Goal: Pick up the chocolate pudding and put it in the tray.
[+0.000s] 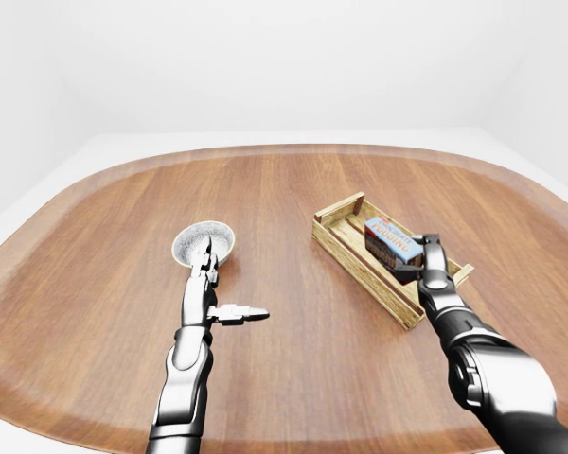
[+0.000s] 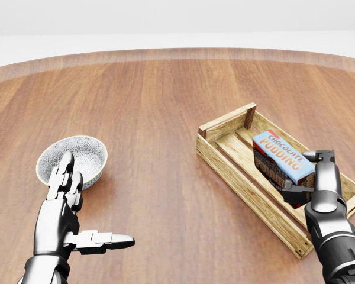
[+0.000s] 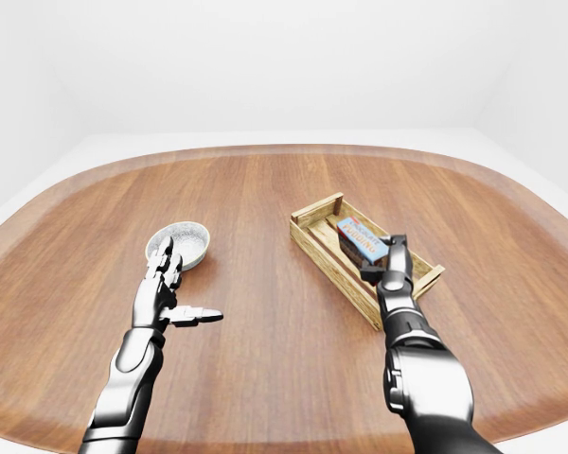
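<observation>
The chocolate pudding [image 2: 281,152] is a blue-topped box with brown sides. It is held tilted just over the wooden tray [image 2: 225,126] on the right of the head view. My right hand [image 2: 300,173] is shut on its near end, with fingers on the right side and the thumb under the lower edge. My left hand [image 2: 97,204] hovers over the table at lower left, open with the thumb pointing right and nothing in it.
A patterned grey bowl [image 2: 83,155] stands on the round wooden table [image 2: 160,118] just above my left hand. The tray's near rim [image 2: 254,207] runs diagonally toward the lower right. White floor surrounds the table.
</observation>
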You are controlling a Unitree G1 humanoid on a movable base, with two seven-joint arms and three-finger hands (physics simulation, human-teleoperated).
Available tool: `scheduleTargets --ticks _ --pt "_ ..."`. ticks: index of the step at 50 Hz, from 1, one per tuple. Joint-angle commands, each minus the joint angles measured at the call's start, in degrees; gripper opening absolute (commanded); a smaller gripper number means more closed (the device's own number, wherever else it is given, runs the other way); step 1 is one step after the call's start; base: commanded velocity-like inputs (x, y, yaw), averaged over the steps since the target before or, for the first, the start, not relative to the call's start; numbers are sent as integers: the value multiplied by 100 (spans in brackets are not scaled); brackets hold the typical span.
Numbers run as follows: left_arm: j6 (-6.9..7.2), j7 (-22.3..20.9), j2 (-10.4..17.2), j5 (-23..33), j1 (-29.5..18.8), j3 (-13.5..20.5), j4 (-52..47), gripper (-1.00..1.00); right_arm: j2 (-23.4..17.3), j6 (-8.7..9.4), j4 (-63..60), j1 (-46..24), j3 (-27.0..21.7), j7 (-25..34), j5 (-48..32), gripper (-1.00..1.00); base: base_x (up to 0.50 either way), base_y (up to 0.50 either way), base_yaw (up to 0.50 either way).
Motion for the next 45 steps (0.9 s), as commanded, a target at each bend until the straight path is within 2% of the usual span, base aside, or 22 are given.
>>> scheduleTargets --ticks 1,15,45 --pt "55 -16 -2 -8 -4 -13 -30 100 -28 -1 -1 89 -54 -162 79 -100 0 0 0" --pt "97 -10 -1 -17 7 -13 -74 100 -25 -1 11 147 -74 -178 47 -100 0 0 0" --pt "25 -32 0 -2 10 -18 -11 100 23 -1 54 367 -115 -230 -64 -100 0 0 0"
